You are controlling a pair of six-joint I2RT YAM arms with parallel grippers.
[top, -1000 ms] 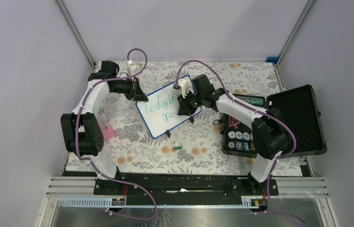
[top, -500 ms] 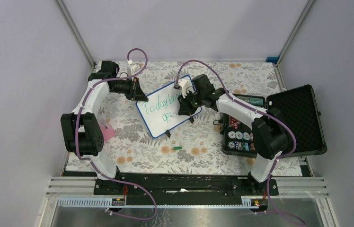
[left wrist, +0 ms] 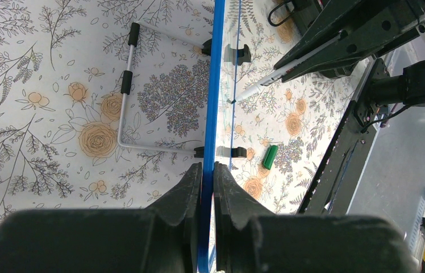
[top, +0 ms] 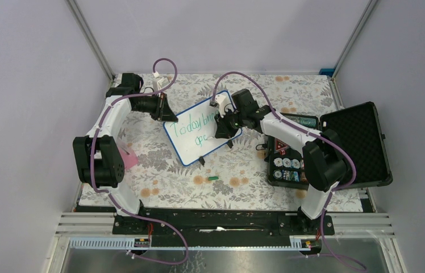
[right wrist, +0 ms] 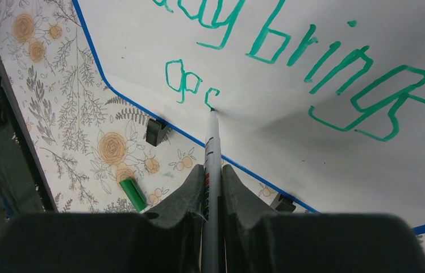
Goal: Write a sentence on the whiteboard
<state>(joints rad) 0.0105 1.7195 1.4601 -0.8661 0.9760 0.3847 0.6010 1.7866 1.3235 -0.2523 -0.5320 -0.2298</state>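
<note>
Two clamps | left gripper (left wrist: 207, 169): whiteboard (top: 196, 138) edge | right gripper (right wrist: 212, 172): marker (right wrist: 212, 139)

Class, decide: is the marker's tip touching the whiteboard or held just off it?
Touching. The right wrist view shows the marker tip meeting the whiteboard at the end of a green stroke, no gap.

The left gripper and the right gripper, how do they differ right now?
The left gripper clamps the whiteboard by its blue frame edge; the right gripper clamps a marker. The left gripper grips at the board's corner, off the writing face; the right gripper hangs over that face, marker tip touching beside the green letters. Both are shut.
</note>
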